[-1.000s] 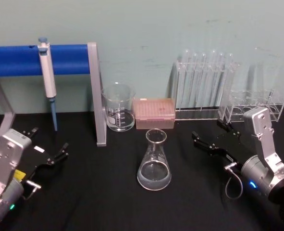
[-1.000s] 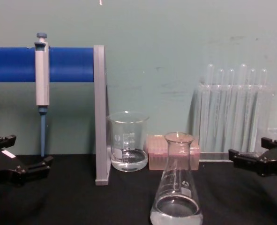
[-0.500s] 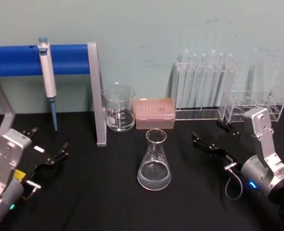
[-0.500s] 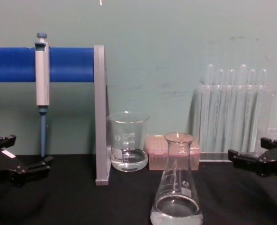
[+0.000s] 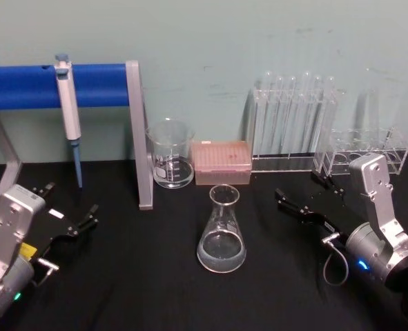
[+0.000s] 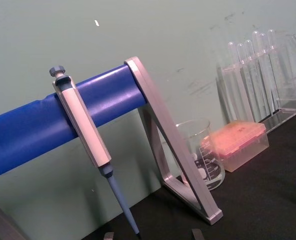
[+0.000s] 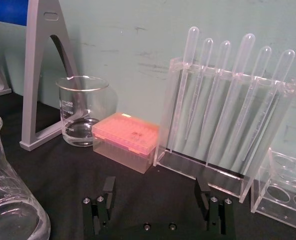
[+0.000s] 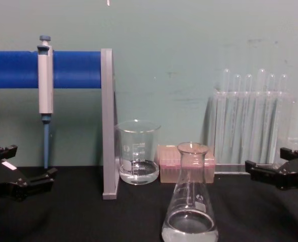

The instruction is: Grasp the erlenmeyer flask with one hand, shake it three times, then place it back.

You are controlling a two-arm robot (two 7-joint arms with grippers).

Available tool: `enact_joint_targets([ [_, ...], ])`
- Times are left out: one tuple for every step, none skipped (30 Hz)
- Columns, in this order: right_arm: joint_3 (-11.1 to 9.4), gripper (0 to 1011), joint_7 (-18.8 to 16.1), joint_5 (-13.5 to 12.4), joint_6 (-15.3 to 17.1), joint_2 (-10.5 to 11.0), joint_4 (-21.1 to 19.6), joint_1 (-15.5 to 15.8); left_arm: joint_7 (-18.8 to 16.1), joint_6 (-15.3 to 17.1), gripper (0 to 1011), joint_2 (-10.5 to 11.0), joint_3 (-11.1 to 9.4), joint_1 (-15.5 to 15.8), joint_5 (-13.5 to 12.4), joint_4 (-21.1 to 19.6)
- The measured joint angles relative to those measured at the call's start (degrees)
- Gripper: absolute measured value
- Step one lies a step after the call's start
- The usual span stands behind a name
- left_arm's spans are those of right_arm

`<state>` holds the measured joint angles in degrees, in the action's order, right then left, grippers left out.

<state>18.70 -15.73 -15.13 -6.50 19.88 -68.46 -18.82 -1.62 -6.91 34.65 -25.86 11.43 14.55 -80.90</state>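
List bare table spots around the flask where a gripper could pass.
Free: black table between the left gripper and erlenmeyer flask, and between the flask and right gripper. Crowded: behind it, the beaker, pink tip box and tube rack.

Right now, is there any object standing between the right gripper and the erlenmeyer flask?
Nothing visible does. The right gripper is open, to the right of the erlenmeyer flask, with only bare black table between them. The pink tip box and beaker stand farther back.
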Motion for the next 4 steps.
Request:
enact_joint_targets([
  [0.00, 1000, 0.00, 0.00, -0.01, 0.00, 0.00, 0.00, 0.00, 0.00, 1001, 0.00, 0.00, 0.00, 0.00, 0.00],
  [0.00, 1000, 0.00, -0.01, -0.01, 0.00, 0.00, 0.00, 0.00, 0.00, 1001, 0.00, 0.00, 0.00, 0.00, 0.00],
  [0.00, 1000, 0.00, -0.01, -0.01, 0.00, 0.00, 0.00, 0.00, 0.00, 1001, 0.00, 0.00, 0.00, 0.00, 0.00],
  [0.00, 1000, 0.00, -0.01, -0.02, 0.00, 0.00, 0.00, 0.00, 0.00, 1001, 0.00, 0.00, 0.00, 0.00, 0.00],
])
